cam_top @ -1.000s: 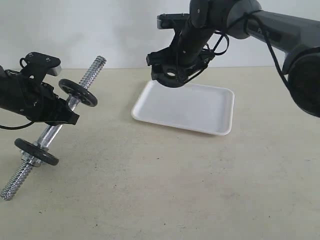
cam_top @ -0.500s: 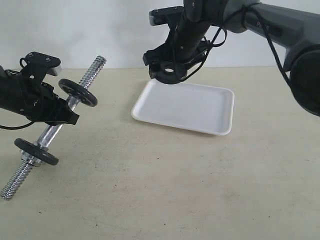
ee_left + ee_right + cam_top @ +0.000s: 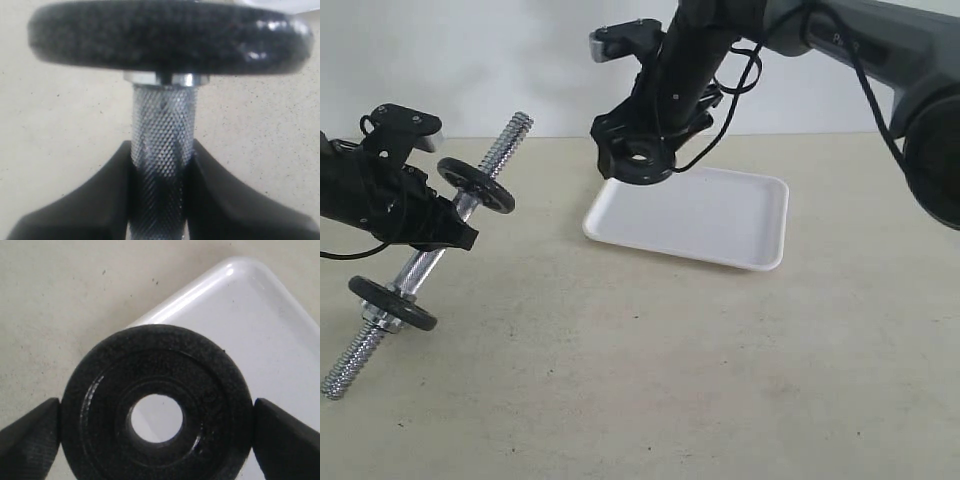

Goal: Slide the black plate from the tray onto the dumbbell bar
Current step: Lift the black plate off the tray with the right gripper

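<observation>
My right gripper (image 3: 638,158) is shut on the black plate (image 3: 642,172), holding it by its rim in the air above the far left corner of the white tray (image 3: 705,215). In the right wrist view the plate (image 3: 100,400) fills the gap between the fingers (image 3: 30,437), and the tray (image 3: 260,325) shows through its centre hole. My left gripper (image 3: 438,222) is shut on the knurled middle of the dumbbell bar (image 3: 505,145), which tilts up to the right. The bar (image 3: 162,125) carries two other black discs (image 3: 475,185) (image 3: 392,303).
The beige table (image 3: 650,380) stretches between the bar's raised threaded end (image 3: 520,125) and the tray. The bar's low end (image 3: 345,372) rests near the table at the left. A white wall stands behind.
My right gripper has carried the black plate to the left, from over the tray's back edge to its far left corner. The left arm and the bar have not moved.
</observation>
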Tool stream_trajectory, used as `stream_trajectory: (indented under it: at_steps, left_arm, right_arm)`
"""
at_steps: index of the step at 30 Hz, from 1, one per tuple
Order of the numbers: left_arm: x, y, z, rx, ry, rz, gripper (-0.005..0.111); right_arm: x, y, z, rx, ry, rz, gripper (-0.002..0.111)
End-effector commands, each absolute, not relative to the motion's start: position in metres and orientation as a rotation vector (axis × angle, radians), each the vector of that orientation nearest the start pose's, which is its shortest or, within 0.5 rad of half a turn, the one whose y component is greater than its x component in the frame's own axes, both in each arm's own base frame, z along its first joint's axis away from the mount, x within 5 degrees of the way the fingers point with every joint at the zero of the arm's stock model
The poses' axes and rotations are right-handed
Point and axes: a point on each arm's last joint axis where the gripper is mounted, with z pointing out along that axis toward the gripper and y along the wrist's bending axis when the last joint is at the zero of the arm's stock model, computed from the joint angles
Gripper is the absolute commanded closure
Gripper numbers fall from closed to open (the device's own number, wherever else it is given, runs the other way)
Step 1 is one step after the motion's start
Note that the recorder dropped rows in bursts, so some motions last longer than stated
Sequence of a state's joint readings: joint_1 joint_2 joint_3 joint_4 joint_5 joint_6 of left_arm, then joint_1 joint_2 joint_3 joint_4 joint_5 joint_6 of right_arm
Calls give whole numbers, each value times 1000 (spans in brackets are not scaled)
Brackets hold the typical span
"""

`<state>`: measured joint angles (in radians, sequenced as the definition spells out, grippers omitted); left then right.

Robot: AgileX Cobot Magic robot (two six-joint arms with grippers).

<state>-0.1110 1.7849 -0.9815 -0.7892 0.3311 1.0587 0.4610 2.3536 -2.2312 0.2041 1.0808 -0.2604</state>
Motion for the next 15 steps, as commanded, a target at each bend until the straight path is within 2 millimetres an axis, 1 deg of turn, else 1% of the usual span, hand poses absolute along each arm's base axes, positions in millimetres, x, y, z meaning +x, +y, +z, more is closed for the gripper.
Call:
stream_trajectory:
  at_steps: [1, 6, 11, 13, 15]
  left_arm:
    - [356, -56, 204, 507, 2298, -151, 102]
    - [356, -56, 204, 509, 2299, -153, 102]
    - [356, -56, 204, 509, 2299, -153, 102]
    - [356, -56, 204, 509, 2299, -153, 102]
    - [356, -56, 204, 531, 2293, -144, 102]
  right_arm:
    - [454, 241, 247, -913, 2504, 302, 108]
    - [447, 241, 245, -1085, 2499, 316, 108]
    - [443, 241, 243, -1185, 2501, 321, 108]
    - [442, 243, 244, -1224, 2472, 361, 108]
    - [441, 246, 246, -1263, 2424, 451, 108]
